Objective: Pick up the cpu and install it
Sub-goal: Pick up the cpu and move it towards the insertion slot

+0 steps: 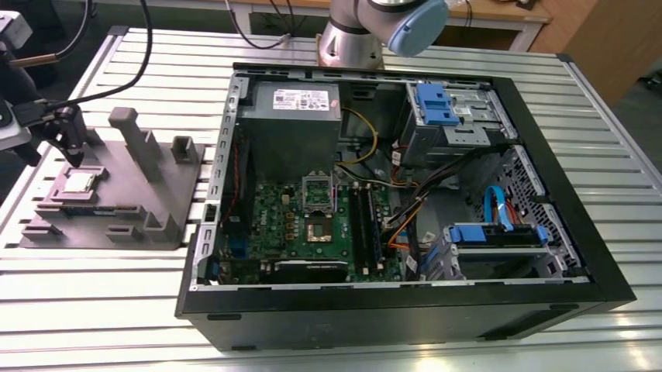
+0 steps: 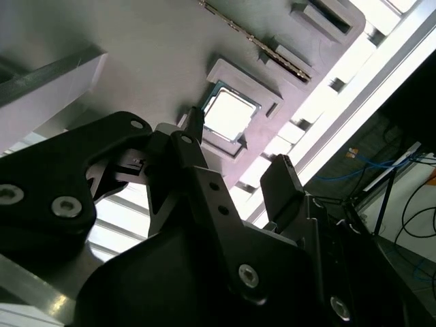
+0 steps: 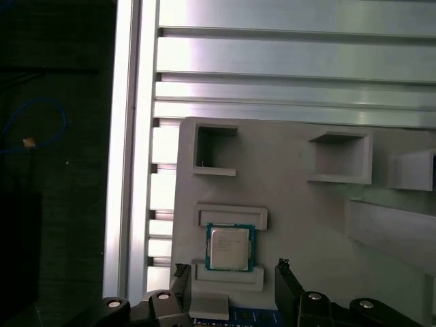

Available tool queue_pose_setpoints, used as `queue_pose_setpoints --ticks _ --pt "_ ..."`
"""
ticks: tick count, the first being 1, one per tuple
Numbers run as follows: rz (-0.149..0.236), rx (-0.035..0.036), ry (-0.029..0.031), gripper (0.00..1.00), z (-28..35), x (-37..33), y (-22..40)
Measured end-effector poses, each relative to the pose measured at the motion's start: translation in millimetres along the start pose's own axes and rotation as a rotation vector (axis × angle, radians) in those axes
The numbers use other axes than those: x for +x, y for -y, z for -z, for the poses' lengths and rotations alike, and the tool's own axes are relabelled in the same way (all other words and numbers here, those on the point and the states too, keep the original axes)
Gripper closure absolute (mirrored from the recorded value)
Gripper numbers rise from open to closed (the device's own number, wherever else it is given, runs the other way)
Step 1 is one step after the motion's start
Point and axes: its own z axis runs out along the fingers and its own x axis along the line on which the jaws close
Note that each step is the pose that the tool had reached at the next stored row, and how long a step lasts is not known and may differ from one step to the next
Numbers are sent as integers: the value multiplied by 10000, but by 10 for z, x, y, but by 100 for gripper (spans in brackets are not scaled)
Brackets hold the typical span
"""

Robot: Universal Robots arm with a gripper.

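Grey moulded holder point(image 1: 155, 208): one silvery square cpu point(image 3: 229, 247) in its recess.
Black computer case point(image 1: 414, 314): one green circuit board point(image 1: 271, 221) inside.
Black gripper point(image 3: 231, 267): spread wide above the cpu, unladen.

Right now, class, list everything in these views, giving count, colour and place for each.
cpu: one, silvery-grey, in the fixture's recess
fixture: one, grey, on the table, at the exterior view's left of the case
computer case: one, black, open, mid-table
circuit board: one, green, inside the case
box: one, grey, inside the case
table: one, silver, slatted
arm: one, silver and blue, beyond the case
gripper: one, black, open, over the cpu
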Motion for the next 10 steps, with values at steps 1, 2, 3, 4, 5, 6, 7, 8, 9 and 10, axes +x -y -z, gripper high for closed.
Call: queue_pose_setpoints --ticks 1,2,3,4,5,6,7,8,9,10 --pt "0 -1 2 40 -5 0 0" --pt "0 -1 2 40 -8 0 0" --pt "1 -1 2 40 -8 0 0" --pt "0 -1 2 40 -8 0 0" --pt "1 -1 2 40 -8 0 0" --pt "1 -1 1 40 -8 0 0" --pt "0 -1 2 40 -9 0 0" --pt "0 -1 2 40 -9 0 0" --pt "1 -1 2 40 -9 -1 0" --pt "0 -1 2 40 -9 0 0"
